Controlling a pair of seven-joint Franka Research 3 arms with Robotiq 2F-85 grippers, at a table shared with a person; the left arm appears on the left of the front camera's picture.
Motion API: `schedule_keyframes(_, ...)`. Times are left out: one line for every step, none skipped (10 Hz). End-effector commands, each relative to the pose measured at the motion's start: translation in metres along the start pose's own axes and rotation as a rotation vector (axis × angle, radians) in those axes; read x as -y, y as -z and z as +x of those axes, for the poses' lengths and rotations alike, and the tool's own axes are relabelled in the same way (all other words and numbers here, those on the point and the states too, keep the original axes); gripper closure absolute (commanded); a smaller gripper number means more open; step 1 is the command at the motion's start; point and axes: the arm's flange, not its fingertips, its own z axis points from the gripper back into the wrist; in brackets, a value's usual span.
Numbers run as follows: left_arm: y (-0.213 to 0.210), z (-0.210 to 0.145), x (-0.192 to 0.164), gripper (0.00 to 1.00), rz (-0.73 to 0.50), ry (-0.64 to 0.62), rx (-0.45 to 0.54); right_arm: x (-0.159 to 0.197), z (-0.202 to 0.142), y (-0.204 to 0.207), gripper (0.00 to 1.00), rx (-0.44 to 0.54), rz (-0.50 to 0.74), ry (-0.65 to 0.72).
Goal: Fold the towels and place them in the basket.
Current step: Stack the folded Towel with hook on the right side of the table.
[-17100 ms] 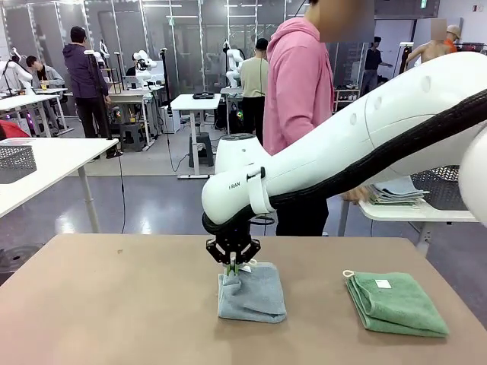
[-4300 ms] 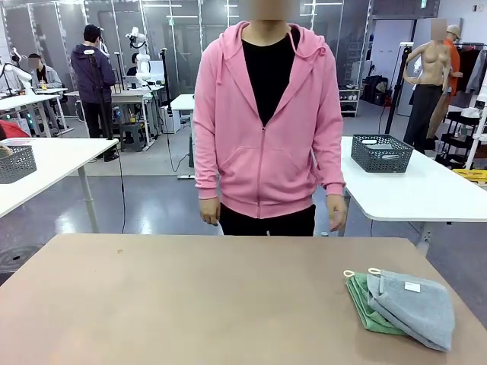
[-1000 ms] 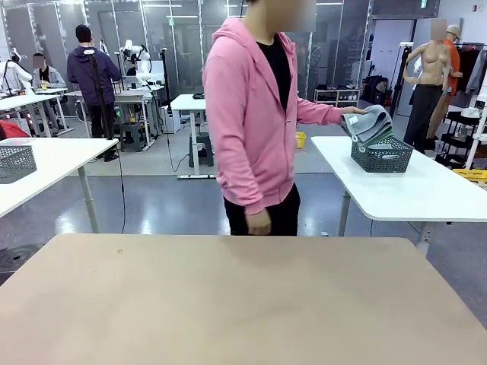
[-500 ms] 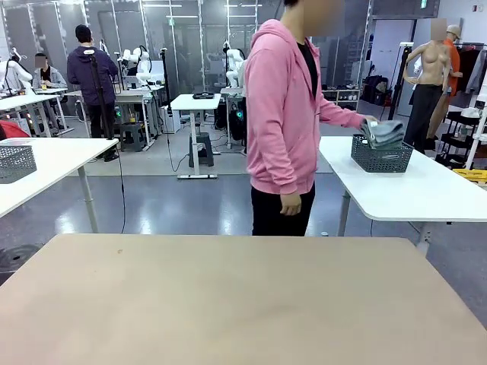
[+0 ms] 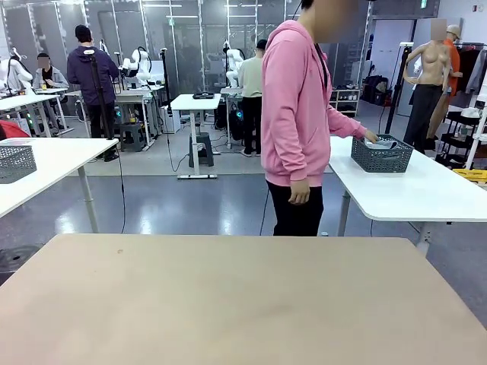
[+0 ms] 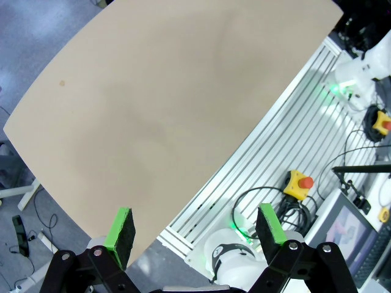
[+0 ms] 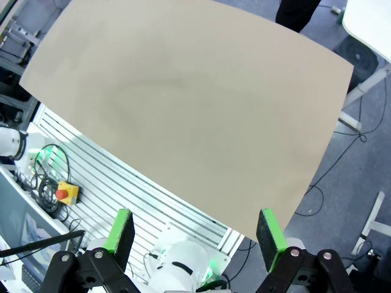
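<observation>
My left gripper (image 6: pixel 195 235) and right gripper (image 7: pixel 197 235) both hang high above the brown table (image 5: pixel 228 296), jaws spread wide with nothing between the green pads. Beyond the table's far edge, the person (image 5: pixel 300 114) reaches a hand (image 5: pixel 371 138) into the basket (image 5: pixel 381 154) on the white table (image 5: pixel 403 194), where a grey towel (image 5: pixel 380 142) lies.

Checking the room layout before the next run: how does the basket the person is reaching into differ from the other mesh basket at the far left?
The right basket sits whole on a white table, a folded towel showing at its rim under the person's hand. The left basket is cut by the picture edge; no contents show and nobody attends it. Both are dark mesh baskets on white tables.
</observation>
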Motion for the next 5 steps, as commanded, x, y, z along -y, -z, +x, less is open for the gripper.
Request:
schedule_keyframes(0.0008, 0.0001, 0.0012, 0.00, 0.003, 0.004, -0.001, -0.0001, -0.0005, -0.0012, 0.00, -0.011, -0.004, -0.004)
schedule_keyframes(0.0008, 0.0001, 0.0012, 0.00, 0.003, 0.004, -0.001, -0.0001, -0.0005, -0.0012, 0.00, -0.011, -0.004, -0.004)
schedule_keyframes(0.0008, 0.0001, 0.0012, 0.00, 0.003, 0.004, -0.001, -0.0001, -0.0005, -0.0012, 0.00, -0.011, -0.004, -0.004)
schedule_keyframes(0.0008, 0.0001, 0.0012, 0.00, 0.003, 0.004, -0.001, -0.0001, -0.0005, -0.0012, 0.00, -0.011, -0.004, -0.004)
schedule_keyframes(0.0008, 0.0001, 0.0012, 0.00, 0.003, 0.004, -0.001, -0.0001, -0.0005, -0.0012, 0.00, -0.011, -0.004, -0.004)
